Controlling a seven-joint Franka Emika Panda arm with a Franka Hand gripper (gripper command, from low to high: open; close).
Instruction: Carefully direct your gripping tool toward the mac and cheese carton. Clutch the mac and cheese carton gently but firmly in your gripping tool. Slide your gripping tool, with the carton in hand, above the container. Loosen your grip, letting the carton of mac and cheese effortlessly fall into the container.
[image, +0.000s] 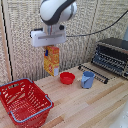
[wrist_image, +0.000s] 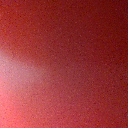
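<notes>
My white boxy gripper (image: 49, 46) hangs in the air at the upper middle of the exterior view, shut on the top of the mac and cheese carton (image: 51, 61). The orange-yellow carton hangs upright below the fingers, well above the wooden table. The red mesh basket (image: 12, 91) with blue-grey rim handles stands on the table at the exterior view's lower left, below and to the left of the carton. The wrist view is filled by a blurred red surface with a pale patch; nothing can be made out there.
A small red bowl (image: 67, 78) and a blue cup (image: 88, 79) stand on the table to the right of the carton. A dark toaster oven (image: 112, 55) with its rack (image: 95, 72) drawn out is at the exterior view's right. A slatted wall runs behind.
</notes>
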